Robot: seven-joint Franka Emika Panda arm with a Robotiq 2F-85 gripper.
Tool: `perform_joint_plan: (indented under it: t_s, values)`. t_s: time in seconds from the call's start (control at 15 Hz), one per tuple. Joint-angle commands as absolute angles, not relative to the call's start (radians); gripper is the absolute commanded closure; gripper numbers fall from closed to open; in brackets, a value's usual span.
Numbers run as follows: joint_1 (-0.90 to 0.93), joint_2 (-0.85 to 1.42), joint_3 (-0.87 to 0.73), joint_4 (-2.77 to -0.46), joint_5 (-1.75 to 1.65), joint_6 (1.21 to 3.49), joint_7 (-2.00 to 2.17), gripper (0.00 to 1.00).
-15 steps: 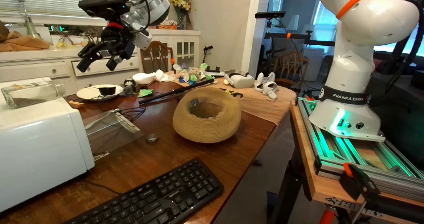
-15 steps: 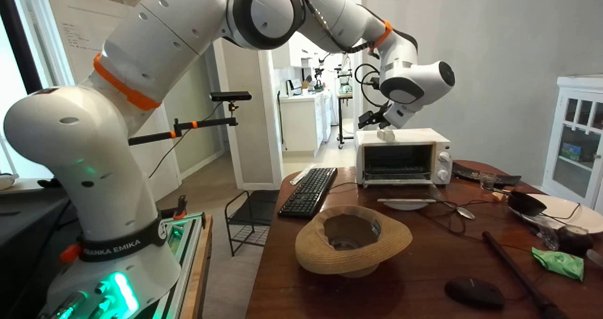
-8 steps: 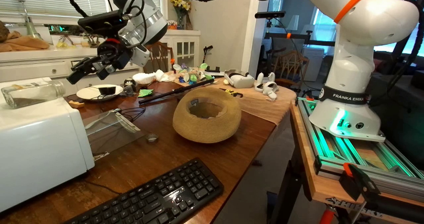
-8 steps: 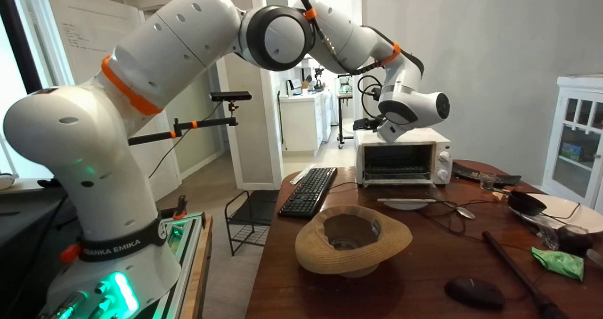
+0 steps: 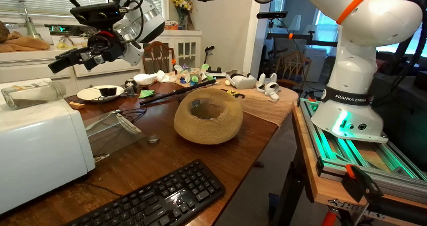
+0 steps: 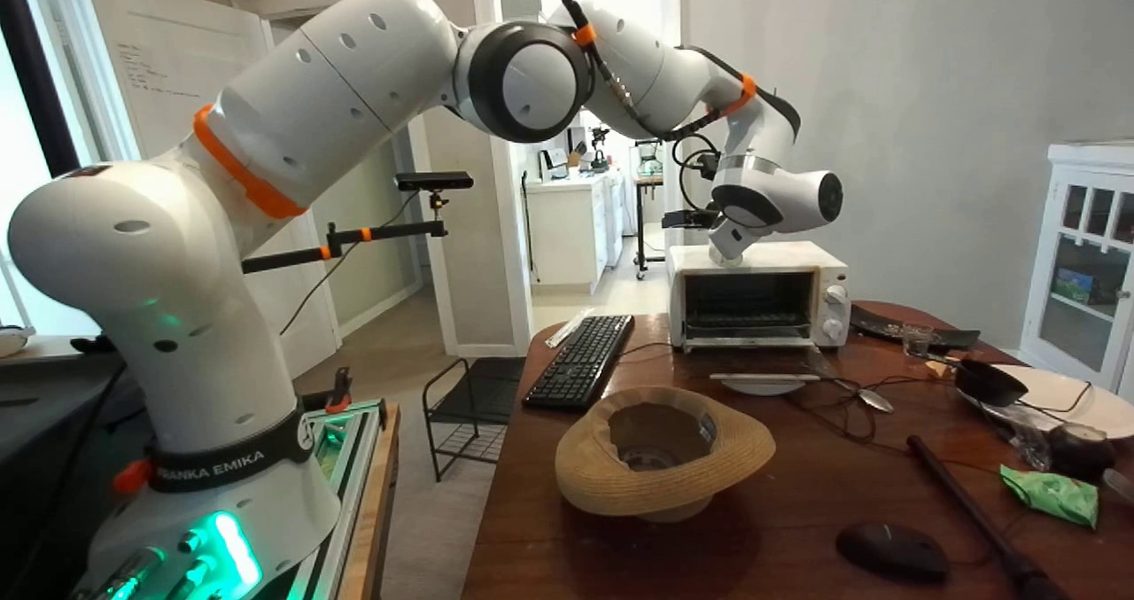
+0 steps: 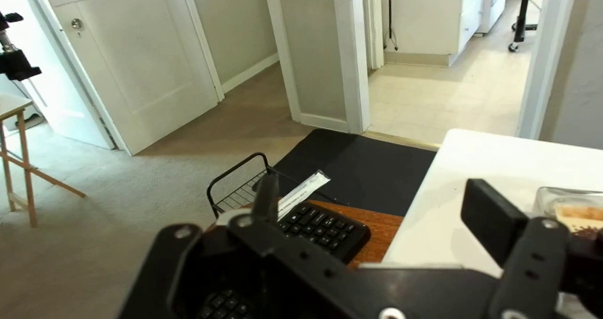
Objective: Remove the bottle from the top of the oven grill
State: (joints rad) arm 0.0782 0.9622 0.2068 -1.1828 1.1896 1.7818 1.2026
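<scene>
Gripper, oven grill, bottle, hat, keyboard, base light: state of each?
Gripper: open, holding nothing
Oven grill: door folded down, open; knobs too small to read
Bottle: on its side atop the oven grill
Hat: crown down, opening up
Keyboard: flat, keys up
Base light: lit green

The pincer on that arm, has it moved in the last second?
Yes. In an exterior view, the pincer has shifted left in the picture, judged against the unmoved white oven.
</scene>
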Motion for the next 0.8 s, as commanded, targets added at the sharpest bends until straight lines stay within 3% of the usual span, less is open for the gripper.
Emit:
perform_joint_plan:
  t_s: [0.0, 0.73]
  values:
    - [0.126, 0.983, 0.186, -1.169, 1.238, 1.901, 1.155, 0.0]
    - [0.151, 0.981, 0.171, -1.169, 1.234, 2.029, 1.157, 0.0]
